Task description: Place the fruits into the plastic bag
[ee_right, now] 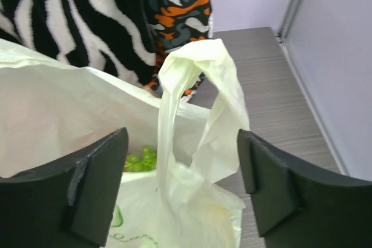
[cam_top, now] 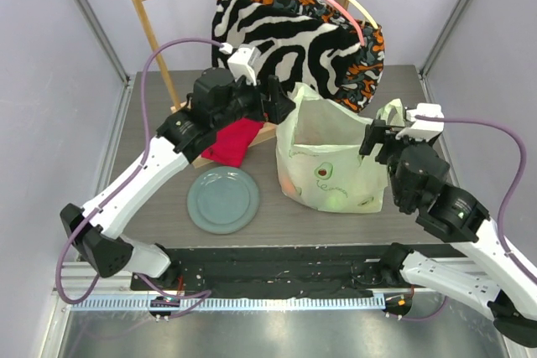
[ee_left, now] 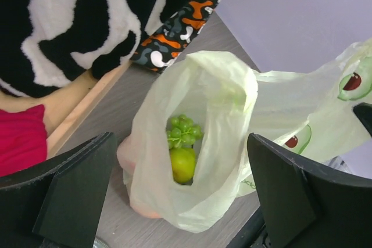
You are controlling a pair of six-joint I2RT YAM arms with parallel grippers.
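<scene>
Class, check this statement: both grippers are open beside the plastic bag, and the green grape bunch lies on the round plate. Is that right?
Not quite. The green grape bunch lies inside the plastic bag, not on the round plate; the left wrist view shows it. The rest stands.

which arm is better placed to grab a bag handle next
Right, likely: a handle loop stands between the right gripper's open fingers. The left gripper, also open, sits farther from the bag.
</scene>
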